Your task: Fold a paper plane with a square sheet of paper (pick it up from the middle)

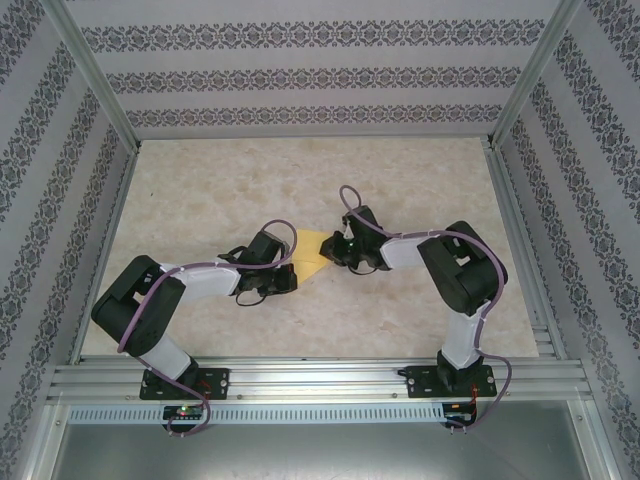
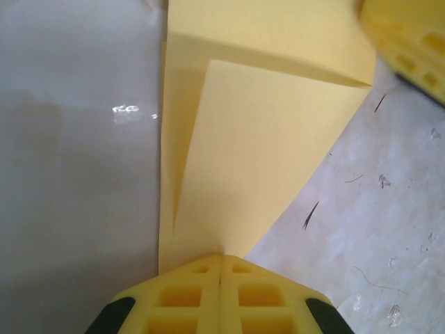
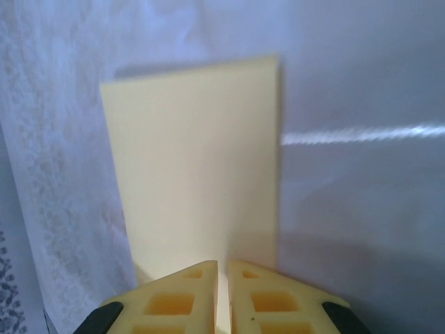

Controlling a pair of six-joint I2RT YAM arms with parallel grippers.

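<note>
From the top camera, the left arm leans out to its own left from its base on the near rail, bends sharply at the elbow, and sends its forearm rightward and away toward the middle of the counter [image 1: 400,180]. The right arm climbs from its base, folds at an elbow out on its own right, and reaches leftward. The left gripper [image 1: 292,263] and the right gripper [image 1: 339,250] face each other tip to tip. The yellow sheet of paper [image 1: 314,252] spans the short gap between them as a small wedge, one end at each gripper. Whether it rests on the counter or hangs just clear of it cannot be told. Purple cables loop along both arms, and walls with bands of dark ornament stand around the counter.

In the left wrist view, the left gripper [image 2: 221,260] is clenched, its two yellow fingers pressed flat together with the near tip of the paper [image 2: 264,160] caught at their seam. The paper fans out straight ahead of the gripper, with a folded flap lying on top and a narrow strip showing along its left side. A yellow finger [image 2: 410,35] of the right gripper sits ahead and to the right. The marbled counter [image 2: 389,229] shows to the right.

In the right wrist view, the right gripper [image 3: 222,266] has its fingers drawn in to a thin slit. It is over the paper [image 3: 201,160], which stretches ahead as a plain panel.
</note>
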